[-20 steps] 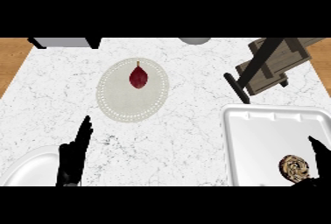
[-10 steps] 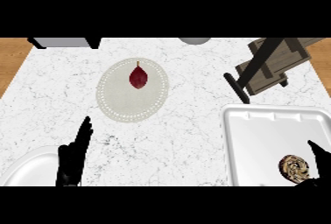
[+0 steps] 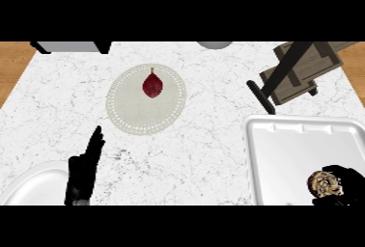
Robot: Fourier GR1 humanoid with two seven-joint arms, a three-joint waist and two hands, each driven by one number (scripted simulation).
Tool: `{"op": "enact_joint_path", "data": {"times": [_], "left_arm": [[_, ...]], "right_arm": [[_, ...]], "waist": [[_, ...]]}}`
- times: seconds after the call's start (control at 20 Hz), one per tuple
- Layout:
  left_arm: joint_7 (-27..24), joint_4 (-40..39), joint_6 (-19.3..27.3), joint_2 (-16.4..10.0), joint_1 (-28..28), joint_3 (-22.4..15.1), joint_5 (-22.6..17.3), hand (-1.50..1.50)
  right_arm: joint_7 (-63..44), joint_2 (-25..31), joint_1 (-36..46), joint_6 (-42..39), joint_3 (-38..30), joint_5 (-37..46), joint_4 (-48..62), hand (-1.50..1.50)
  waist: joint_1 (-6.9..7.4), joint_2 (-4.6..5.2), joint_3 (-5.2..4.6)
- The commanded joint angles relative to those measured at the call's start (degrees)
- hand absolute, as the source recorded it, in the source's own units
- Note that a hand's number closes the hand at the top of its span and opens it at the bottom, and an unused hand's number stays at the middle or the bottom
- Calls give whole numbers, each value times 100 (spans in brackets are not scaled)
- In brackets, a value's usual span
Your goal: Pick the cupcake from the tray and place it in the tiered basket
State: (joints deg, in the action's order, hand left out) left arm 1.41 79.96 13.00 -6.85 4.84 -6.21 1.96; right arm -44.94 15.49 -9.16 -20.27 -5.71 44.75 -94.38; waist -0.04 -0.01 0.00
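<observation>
Your right hand [image 3: 353, 181] changed: fingers no more pointing up, now bent round cupcake [image 3: 325, 184]. Cupcake sits in white tray [image 3: 299, 144], at corner near you, right side. Lace placemat [image 3: 135, 116] holds dark red thing [image 3: 152, 86]. Tiered basket [image 3: 303, 72] stands behind tray. Your left hand [image 3: 84, 169] rests low left, fingers straight up, holding nothing, beside white dish [image 3: 28, 188].

Right: cupcake [image 3: 324, 184] on tray [image 3: 299, 147] (plate [image 3: 135, 112] left)
</observation>
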Motion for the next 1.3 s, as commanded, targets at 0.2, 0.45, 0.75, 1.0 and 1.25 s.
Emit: {"op": "enact_joint_path", "data": {"times": [0.2, 0.45, 0.75, 1.0, 1.25], "left_arm": [[-179, -329, -149, -29, -231, 368, -97, 0], [276, 432, 65, 135, 94, -125, 288, 0], [100, -18, -134, 10, -185, 221, 71, 0], [-44, -182, -104, 48, -173, 223, 114, 0], [-42, 1, -49, 114, 114, 147, 136, 0]], "right_arm": [[902, -216, -61, 670, 224, 359, 574, 150], [1341, 155, 95, 958, 467, 981, 920, 150], [-1027, -101, 746, -419, 158, 859, -1068, 150], [-2548, -499, 1701, -967, -273, 685, -2176, 150], [-3126, -615, 2496, -1000, -792, 730, -3347, 150]], "waist": [[-8, 2, 1], [11, -3, 3], [-53, -18, -17], [-56, -25, -20], [-71, -67, -27]]}}
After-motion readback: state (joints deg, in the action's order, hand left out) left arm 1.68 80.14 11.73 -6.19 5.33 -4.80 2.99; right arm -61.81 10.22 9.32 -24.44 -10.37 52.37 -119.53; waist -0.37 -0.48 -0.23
